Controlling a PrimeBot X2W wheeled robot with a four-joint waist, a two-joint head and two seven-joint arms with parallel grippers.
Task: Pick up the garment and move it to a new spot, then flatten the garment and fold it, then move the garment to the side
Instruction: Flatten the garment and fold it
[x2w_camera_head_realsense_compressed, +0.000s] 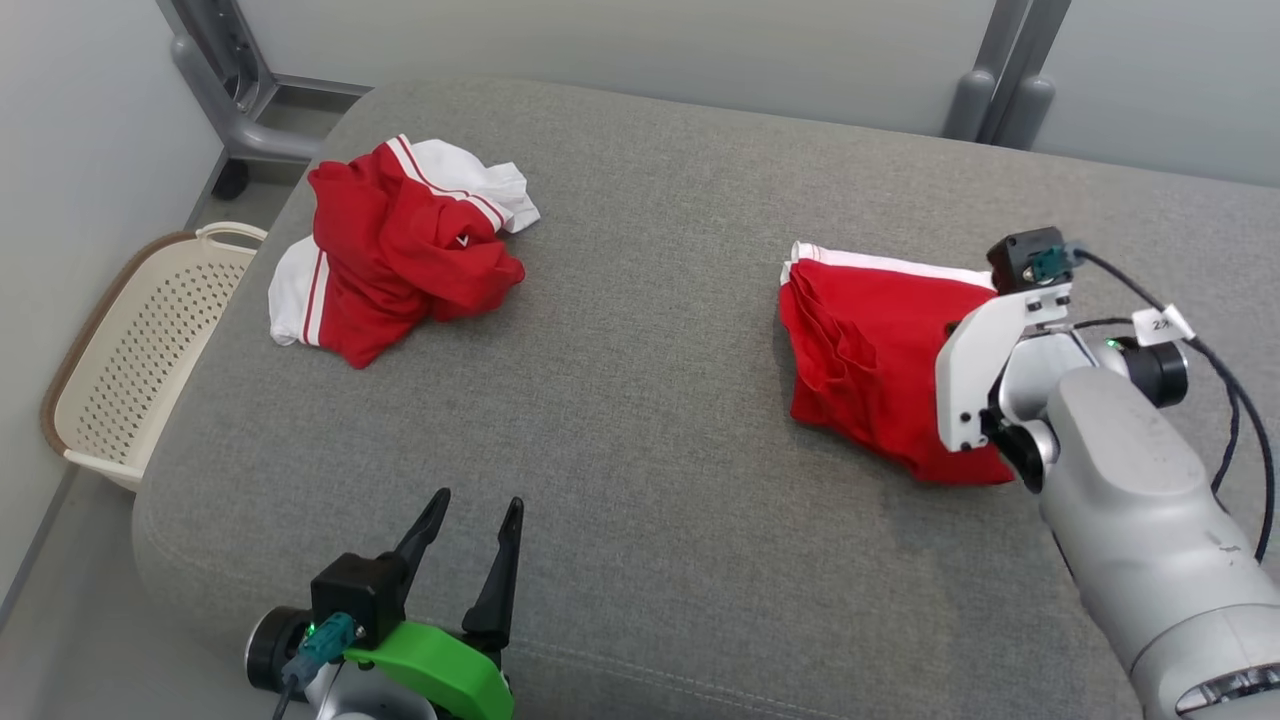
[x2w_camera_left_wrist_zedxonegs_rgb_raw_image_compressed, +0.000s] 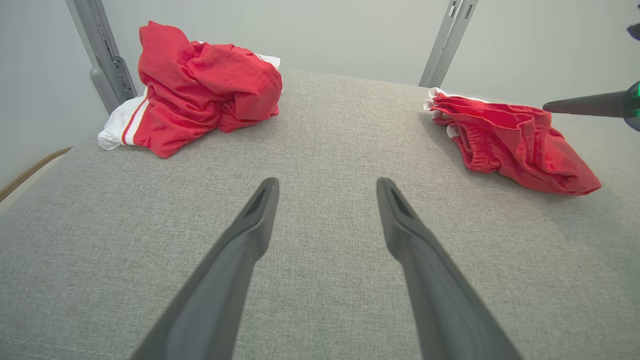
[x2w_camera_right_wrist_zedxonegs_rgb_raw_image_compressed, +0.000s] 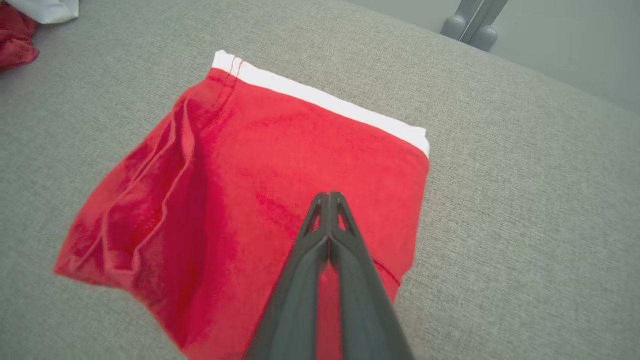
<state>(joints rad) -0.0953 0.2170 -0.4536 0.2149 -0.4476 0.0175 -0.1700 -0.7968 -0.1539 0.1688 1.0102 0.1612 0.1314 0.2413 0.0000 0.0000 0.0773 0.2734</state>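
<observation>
A folded red garment (x2w_camera_head_realsense_compressed: 868, 350) with a white band along its far edge lies on the right side of the grey cushioned surface (x2w_camera_head_realsense_compressed: 650, 400). It also appears in the left wrist view (x2w_camera_left_wrist_zedxonegs_rgb_raw_image_compressed: 510, 140) and the right wrist view (x2w_camera_right_wrist_zedxonegs_rgb_raw_image_compressed: 280, 165). My right gripper (x2w_camera_right_wrist_zedxonegs_rgb_raw_image_compressed: 329, 196) is shut, its tips pressed together over the red cloth with nothing between them. From the left wrist view, that gripper (x2w_camera_left_wrist_zedxonegs_rgb_raw_image_compressed: 547, 106) touches the top of the garment near its middle. My left gripper (x2w_camera_head_realsense_compressed: 480, 497) is open and empty near the front edge, with bare fabric between its fingers (x2w_camera_left_wrist_zedxonegs_rgb_raw_image_compressed: 250, 235).
A second red and white garment (x2w_camera_head_realsense_compressed: 400, 245) lies crumpled at the far left of the surface. A cream perforated basket (x2w_camera_head_realsense_compressed: 150, 340) stands on the floor beyond the left edge. Grey frame posts (x2w_camera_head_realsense_compressed: 1000, 95) rise behind the surface.
</observation>
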